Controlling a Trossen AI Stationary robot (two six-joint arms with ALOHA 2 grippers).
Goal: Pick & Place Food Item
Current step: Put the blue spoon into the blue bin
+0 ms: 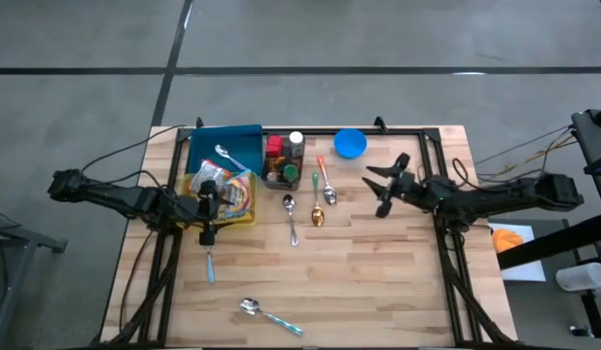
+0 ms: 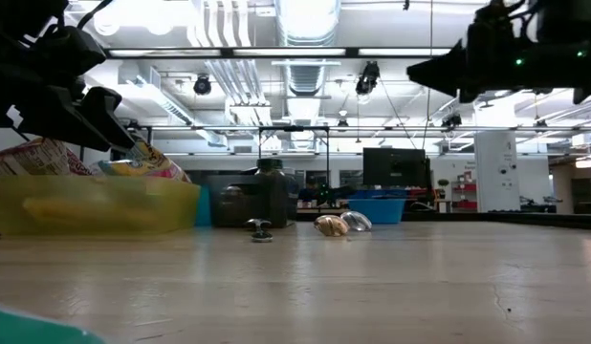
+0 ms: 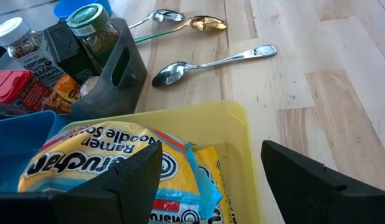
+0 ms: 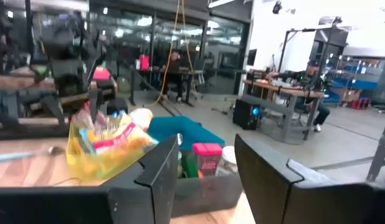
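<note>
A wood bench [image 1: 378,272] is seen from above. The ramen pack [image 1: 229,194] lies in a yellow bin [image 1: 244,218] near the back left corner, just under the left gripper [image 1: 207,216], fingers wide, nothing held. The right gripper [image 1: 383,185], part open, is empty and well apart. The pack's label is shown only by the left wrist view

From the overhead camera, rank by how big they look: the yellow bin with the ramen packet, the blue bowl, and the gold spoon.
1. Yellow plastic bin, largest.
2. Round blue bowl.
3. Gold metal spoon, smallest.
</note>
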